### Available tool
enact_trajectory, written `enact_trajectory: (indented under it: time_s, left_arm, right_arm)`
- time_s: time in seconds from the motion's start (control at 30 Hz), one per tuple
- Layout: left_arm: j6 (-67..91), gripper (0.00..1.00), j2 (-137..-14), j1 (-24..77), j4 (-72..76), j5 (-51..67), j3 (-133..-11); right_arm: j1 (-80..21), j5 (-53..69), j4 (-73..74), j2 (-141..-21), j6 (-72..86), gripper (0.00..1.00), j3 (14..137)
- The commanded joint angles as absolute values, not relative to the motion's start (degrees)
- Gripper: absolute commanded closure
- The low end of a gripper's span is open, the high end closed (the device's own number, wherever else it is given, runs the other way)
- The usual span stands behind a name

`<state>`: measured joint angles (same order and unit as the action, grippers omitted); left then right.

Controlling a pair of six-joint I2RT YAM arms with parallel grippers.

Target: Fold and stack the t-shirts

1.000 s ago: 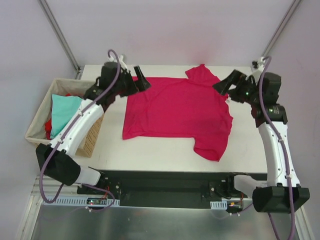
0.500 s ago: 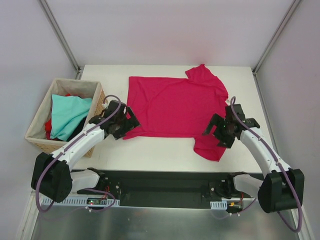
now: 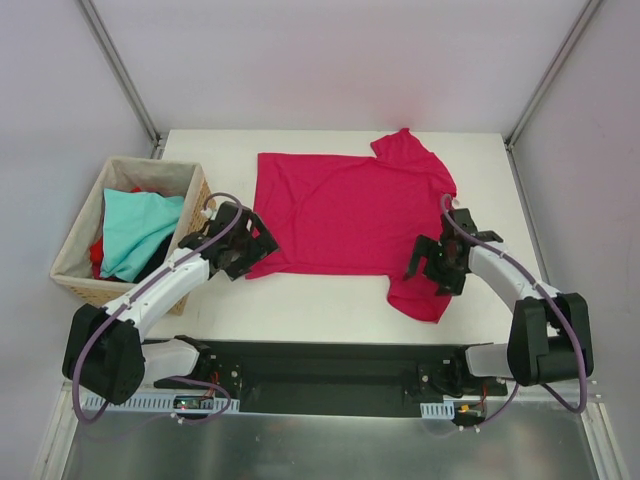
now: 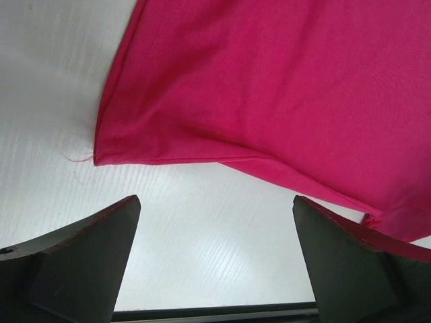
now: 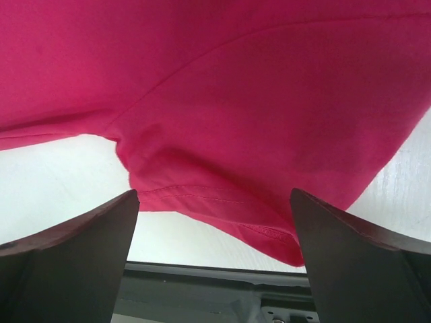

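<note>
We saw the crimson-magenta tee (image 3: 350,215) spread flat on the worktop (image 3: 320,300), from mid-worktop to near the far edge, hem to the left, sleeves to the right. One sleeve pointed at the far edge, the other at the near edge.

The L arm (image 3: 165,285) reached in from the near-left corner. The L jaws stood wide apart w/ nothing between them, low by the tee's hem corner (image 4: 101,151). In the L wrist view that corner lay flat on bare worktop, just ahead of the fingers (image 4: 81,256) & clear of them.

The R arm (image 3: 500,270) came in from the near-right corner. The R jaws were likewise wide apart & empty, at the near sleeve (image 5: 222,202), whose stitched edge lay slightly rumpled just ahead of them.

The wicker basket (image 3: 150,168) sat at the worktop's left edge. It held the light teal tee (image 3: 135,230) on top & the red tee (image 3: 96,252) partly under it.
</note>
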<state>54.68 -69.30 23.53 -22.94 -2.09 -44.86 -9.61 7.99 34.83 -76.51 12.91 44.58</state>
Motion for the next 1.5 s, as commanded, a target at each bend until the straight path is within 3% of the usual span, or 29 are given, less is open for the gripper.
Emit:
enact_trajectory:
  time_s: [0.0, 0.23, 0.43, 0.97, 1.1, 1.23, 1.33, 1.47]
  left_arm:
    - [57.9, 0.02, -66.5, 23.3, -23.3, -4.2, -43.8]
    - [57.4, 0.02, -68.1, 23.3, -23.3, -3.8, -44.8]
    - [57.1, 0.02, -68.7, 23.3, -23.4, -3.3, -45.7]
    - [56.8, 0.02, -70.5, 23.2, -23.4, -5.6, -45.1]
    - [58.4, 0.03, -70.0, 23.2, -23.5, -5.0, -43.5]
    - [57.4, 0.04, -71.7, 23.2, -23.3, -5.9, -44.6]
    - [54.3, 0.05, -74.8, 23.3, -22.8, -5.3, -49.2]
    - [39.9, 0.05, -84.4, 23.3, -19.9, -3.9, -66.5]
  right_arm:
    - [-9.5, 11.7, 32.4, -75.4, 12.5, 0.00, 41.8]
    - [-14.8, 16.0, 31.0, -76.0, 14.8, 0.00, 39.6]
    - [-20.4, 14.0, 31.9, -68.7, 19.3, 0.00, 36.6]
    - [-21.3, 17.0, 43.3, -60.8, 20.0, 0.00, 37.4]
    - [-21.3, 11.7, 49.1, -56.9, 19.2, 0.00, 49.0]
    - [-20.8, 4.4, 49.3, -64.2, 14.4, 0.00, 61.9]
    - [-18.5, 1.2, 47.0, -72.9, 11.3, 0.00, 69.8]
    - [-9.8, 8.3, 33.7, -83.6, 13.9, 0.00, 75.1]
